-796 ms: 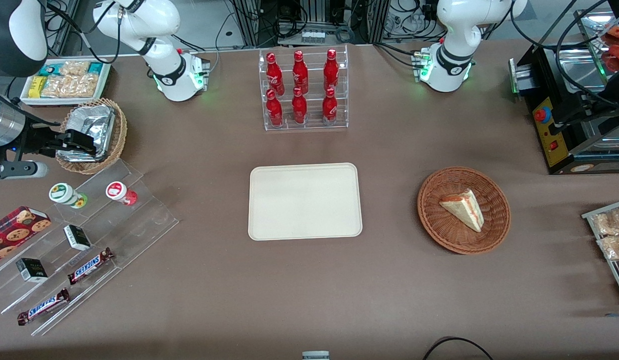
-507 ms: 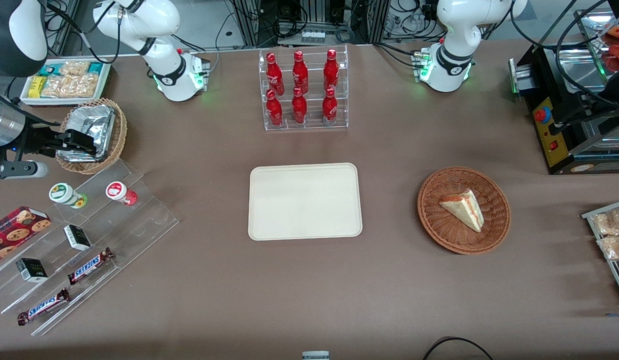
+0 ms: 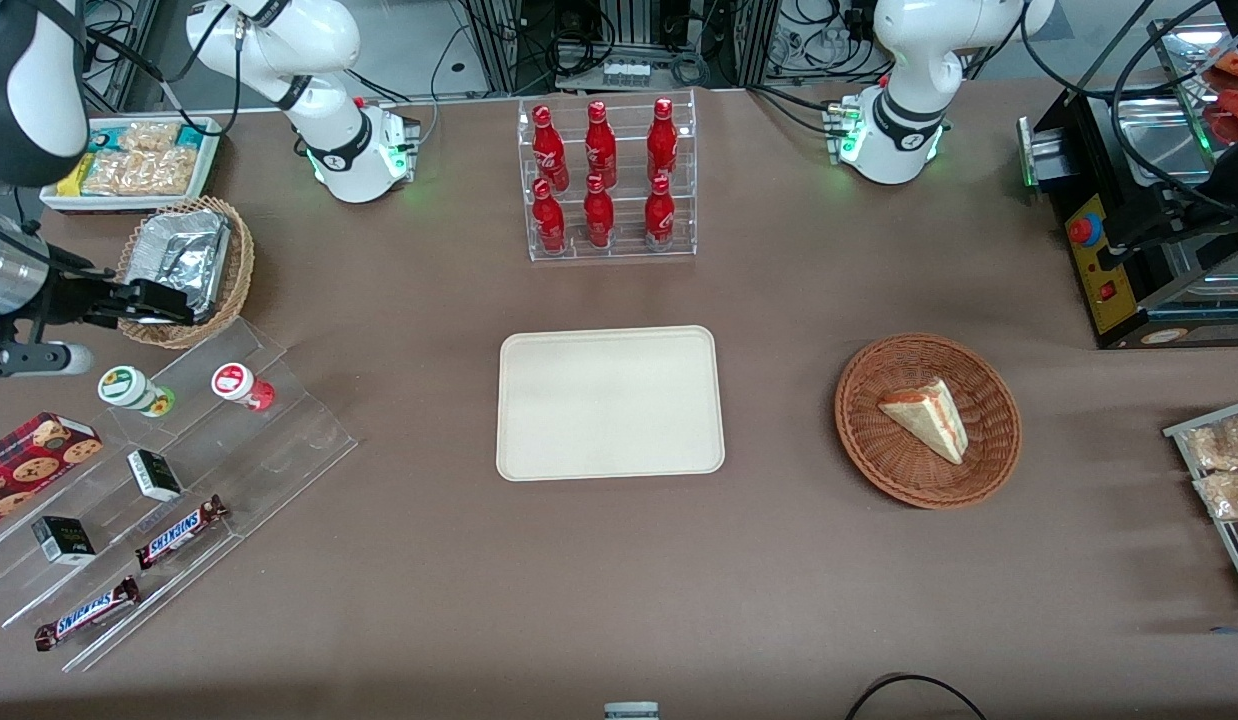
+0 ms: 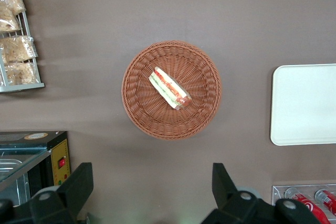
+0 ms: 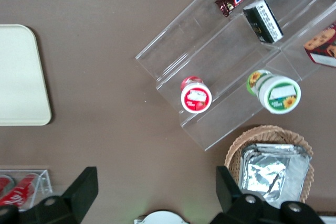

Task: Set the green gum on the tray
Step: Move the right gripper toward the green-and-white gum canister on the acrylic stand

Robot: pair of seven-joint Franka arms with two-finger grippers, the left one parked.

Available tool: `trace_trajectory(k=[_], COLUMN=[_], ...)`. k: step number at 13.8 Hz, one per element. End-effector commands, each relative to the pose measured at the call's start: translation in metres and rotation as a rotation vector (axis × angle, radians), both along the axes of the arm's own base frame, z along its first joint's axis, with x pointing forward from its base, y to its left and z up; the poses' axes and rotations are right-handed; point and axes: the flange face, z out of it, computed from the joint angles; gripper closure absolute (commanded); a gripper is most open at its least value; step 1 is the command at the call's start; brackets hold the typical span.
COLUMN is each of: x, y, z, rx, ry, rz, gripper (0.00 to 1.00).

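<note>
Green gum (image 3: 126, 387): I saw it standing upright on the top step of the clear acrylic stand (image 3: 169, 480), untouched, its white-rimmed green lid (image 5: 283, 94) up.
Red gum (image 3: 238, 383): it stood on the same step as the green gum, nearer the tray, the two apart.
Gripper (image 3: 184, 309): I had it hovering above the edge of the foil basket (image 3: 184, 262), farther from the front camera than the green gum and clear of it; its fingers (image 5: 84, 187) stood wide apart, holding nothing.
Tray (image 3: 610, 402): it lay flat mid-table, well apart from the green gum, toward the parked arm's end from it.
Lower steps, nearer the camera than the green gum: two small dark boxes (image 3: 154, 474) and two Snickers bars (image 3: 182, 531).
</note>
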Motion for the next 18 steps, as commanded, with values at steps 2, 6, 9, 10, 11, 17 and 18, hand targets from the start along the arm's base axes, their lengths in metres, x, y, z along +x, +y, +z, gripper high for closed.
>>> trace_trajectory(k=[2, 6, 9, 10, 11, 17, 18], x=[-0.003, 0.001, 0.003, 0.002, 0.001, 0.002, 0.0], y=[-0.04, -0.086, -0.116, -0.124, -0.13, -0.153, -0.162], z=[-0.031, -0.061, -0.081, -0.086, -0.092, -0.123, -0.129], rx=[0.046, 0.075, 0.098, 0.105, 0.109, 0.103, 0.099], ry=[-0.041, -0.051, -0.048, -0.051, -0.056, -0.112, -0.119], rz=[0.121, 0.291, 0.457, 0.503, 0.538, 0.764, 0.766], gripper=[0.0, 0.0, 0.0, 0.0, 0.0, 0.0, 0.0])
